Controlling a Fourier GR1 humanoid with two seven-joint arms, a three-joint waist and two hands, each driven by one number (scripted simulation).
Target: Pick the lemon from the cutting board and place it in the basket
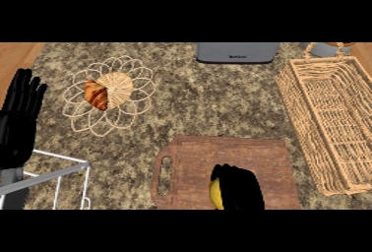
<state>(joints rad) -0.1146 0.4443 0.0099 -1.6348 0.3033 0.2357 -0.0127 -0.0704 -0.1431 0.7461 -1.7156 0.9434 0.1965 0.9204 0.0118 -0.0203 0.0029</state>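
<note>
Right hand point(238, 189) sits low on cutting board point(225, 170), fingers curled round lemon point(216, 193); only a yellow sliver shows at its left. Judgement: secure the wrap before lifting, rise straight, then carry right and away to basket point(327, 118), which lies close beside the board. Left hand point(20, 118) rests at left edge, fingers straight.

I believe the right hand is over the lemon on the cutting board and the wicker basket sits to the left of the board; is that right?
Not quite: the head view shows the wicker basket to the right of the cutting board, not the left. The right hand is indeed over the lemon on the board.
</note>
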